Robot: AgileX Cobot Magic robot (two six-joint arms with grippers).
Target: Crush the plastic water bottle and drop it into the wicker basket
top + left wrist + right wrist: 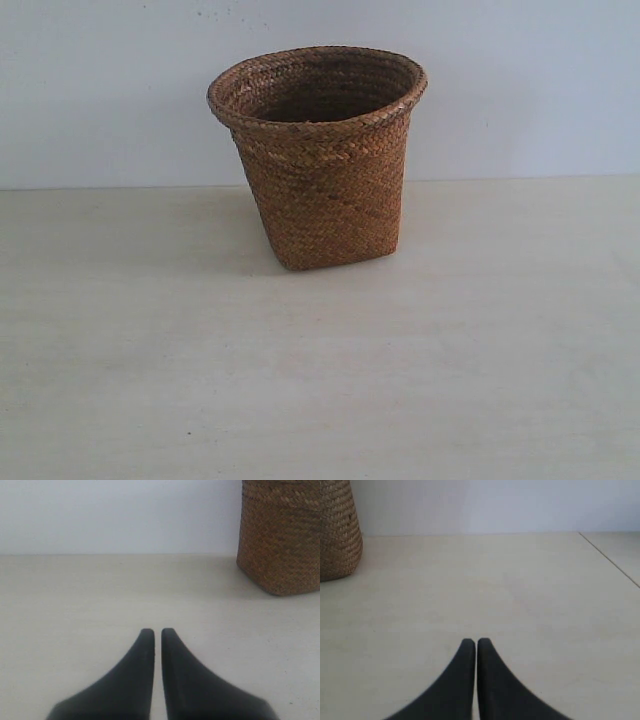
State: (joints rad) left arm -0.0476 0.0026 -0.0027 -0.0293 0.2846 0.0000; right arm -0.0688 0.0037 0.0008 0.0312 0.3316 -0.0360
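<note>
The brown wicker basket (322, 160) stands upright on the pale table, in the middle toward the back of the exterior view. Its lower wall also shows in the left wrist view (281, 535) and at the edge of the right wrist view (337, 530). The plastic water bottle is out of view in every frame; the basket's inside is dark and I cannot see into it. My left gripper (157, 631) is shut with nothing between its black fingers, well above bare table. My right gripper (476, 641) is likewise shut and empty. Neither arm shows in the exterior view.
The pale tabletop (320, 380) meets a plain white wall (110, 90) behind the basket. A seam or table edge (610, 557) runs diagonally in the right wrist view.
</note>
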